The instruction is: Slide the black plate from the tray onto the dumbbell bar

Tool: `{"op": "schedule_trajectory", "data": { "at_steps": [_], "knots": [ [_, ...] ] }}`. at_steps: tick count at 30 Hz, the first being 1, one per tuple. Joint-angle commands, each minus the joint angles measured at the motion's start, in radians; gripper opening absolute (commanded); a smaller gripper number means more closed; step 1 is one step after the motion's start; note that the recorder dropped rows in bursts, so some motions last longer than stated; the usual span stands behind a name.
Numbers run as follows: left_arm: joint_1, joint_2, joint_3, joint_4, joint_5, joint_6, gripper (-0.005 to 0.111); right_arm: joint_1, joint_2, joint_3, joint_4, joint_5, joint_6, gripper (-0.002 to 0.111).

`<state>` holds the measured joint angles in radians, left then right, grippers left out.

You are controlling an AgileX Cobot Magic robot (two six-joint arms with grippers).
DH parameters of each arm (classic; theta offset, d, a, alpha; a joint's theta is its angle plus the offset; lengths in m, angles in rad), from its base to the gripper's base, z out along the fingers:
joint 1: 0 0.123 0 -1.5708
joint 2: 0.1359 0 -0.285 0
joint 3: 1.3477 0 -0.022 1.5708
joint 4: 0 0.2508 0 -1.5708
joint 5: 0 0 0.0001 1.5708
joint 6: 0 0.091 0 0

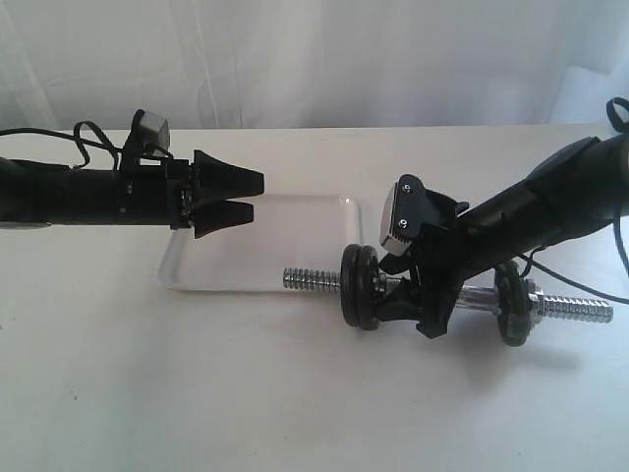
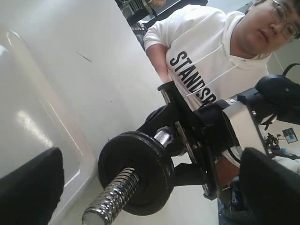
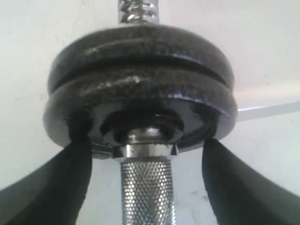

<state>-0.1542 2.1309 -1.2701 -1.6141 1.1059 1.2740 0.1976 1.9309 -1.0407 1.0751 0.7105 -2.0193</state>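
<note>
**Surface and room.** You are working on a plain white table [image 1: 295, 403] with a white curtain [image 1: 314, 59] hung behind it. In the left wrist view a person [image 2: 206, 56] in glasses and a white hooded top with black lettering is beyond the table, behind your right arm.

**Left.** Your left claw [image 1: 257, 197] is held level above the tray [image 1: 305, 231], its fingers spread with nothing between them. A black cable [image 1: 88, 138] loops over that arm. The tray lies flat on the table.

**Centre.** The dumbbell bar [image 1: 310, 279] lies on the table just in front of the tray's right end, with its left threaded end bare. The black plate [image 1: 354, 287] is on the dumbbell bar, one of two like discs pressed face to face. The pictures do not tell the two apart. A silver collar [image 3: 145, 150] sits against the nearer disc.

Your right claw [image 1: 393, 300] straddles the dumbbell bar just right of that pair. Its fingers [image 3: 61, 183] are spread to either side of the knurled grip and do not pinch it. Their tips reach the nearer disc's rim, but contact there cannot be confirmed.

**Obstruction.** Your right arm crosses over the middle of the dumbbell bar and hides it in the exterior view.

**Right.** A third disc [image 1: 511, 307] sits on the dumbbell bar with a silver nut [image 1: 537, 301] outside it, then the right threaded end.
</note>
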Motion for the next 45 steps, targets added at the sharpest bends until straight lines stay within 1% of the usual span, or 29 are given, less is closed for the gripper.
{"op": "schedule_trajectory", "data": {
  "at_steps": [1, 5, 11, 25, 27, 28, 29, 32, 33, 35, 36, 37, 39, 40, 41, 42, 43, 44, 45],
  "knots": [
    [0.002, -0.014, 0.001, 0.0, 0.018, 0.008, 0.105, 0.003, -0.008, -0.004, 0.023, 0.021, 0.012, 0.066],
    [0.002, -0.014, 0.001, 0.0, 0.011, 0.008, 0.105, 0.003, -0.008, -0.004, 0.023, 0.012, 0.016, 0.066],
    [0.002, -0.014, 0.001, 0.0, 0.009, 0.02, 0.105, 0.003, -0.03, -0.004, 0.019, -0.021, 0.139, 0.066],
    [0.002, -0.014, 0.001, 0.0, -0.004, 0.031, 0.105, 0.003, -0.089, -0.004, -0.004, -0.045, 0.245, 0.066],
    [0.002, -0.014, 0.001, 0.0, -0.004, 0.031, 0.105, 0.003, -0.101, -0.004, -0.01, -0.062, 0.294, 0.066],
    [0.002, -0.014, 0.001, 0.0, -0.004, 0.031, 0.105, 0.003, -0.119, -0.004, -0.036, -0.101, 0.374, 0.066],
    [0.002, -0.014, 0.001, 0.0, -0.004, 0.031, 0.105, 0.003, -0.127, -0.004, -0.053, -0.118, 0.41, 0.066],
    [0.002, -0.014, 0.001, 0.0, -0.008, 0.031, 0.103, 0.001, -0.172, -0.004, -0.185, -0.197, 0.611, 0.064],
    [0.002, -0.014, 0.001, 0.0, -0.008, 0.031, 0.099, 0.001, -0.189, -0.004, -0.228, -0.205, 0.677, 0.061],
    [0.002, -0.014, 0.001, 0.0, -0.011, 0.031, 0.083, 0.001, -0.209, -0.004, -0.284, -0.221, 0.744, 0.051],
    [0.002, -0.014, 0.001, 0.0, -0.011, 0.031, 0.072, 0.001, -0.217, -0.004, -0.304, -0.225, 0.768, 0.046],
    [0.002, -0.014, 0.001, 0.008, -0.011, 0.024, 0.054, 0.001, -0.23, -0.004, -0.322, -0.227, 0.805, 0.036],
    [0.002, -0.014, 0.001, 0.01, -0.011, 0.0, 0.03, 0.001, -0.236, -0.004, -0.331, -0.227, 0.84, 0.024],
    [0.002, -0.014, -0.011, 0.037, -0.015, -0.037, 0.008, 0.001, -0.236, -0.004, -0.337, -0.227, 0.882, 0.012],
    [0.002, -0.014, -0.03, 0.086, -0.02, -0.051, 0.0, 0.001, -0.236, -0.004, -0.352, -0.227, 0.902, 0.006],
    [0.002, -0.014, -0.077, 0.209, -0.04, -0.182, 0.0, 0.001, -0.236, -0.004, -0.376, -0.23, 0.953, 0.0],
    [0.002, -0.014, -0.104, 0.287, -0.052, -0.268, 0.0, -0.002, -0.236, -0.004, -0.388, -0.237, 0.984, 0.0],
    [0.002, -0.014, -0.155, 0.432, -0.071, -0.396, 0.0, -0.007, -0.236, -0.004, -0.425, -0.249, 1.063, 0.0],
    [0.002, -0.014, -0.179, 0.503, -0.078, -0.465, 0.0, -0.013, -0.236, -0.006, -0.44, -0.249, 1.105, 0.0]
  ]
}}
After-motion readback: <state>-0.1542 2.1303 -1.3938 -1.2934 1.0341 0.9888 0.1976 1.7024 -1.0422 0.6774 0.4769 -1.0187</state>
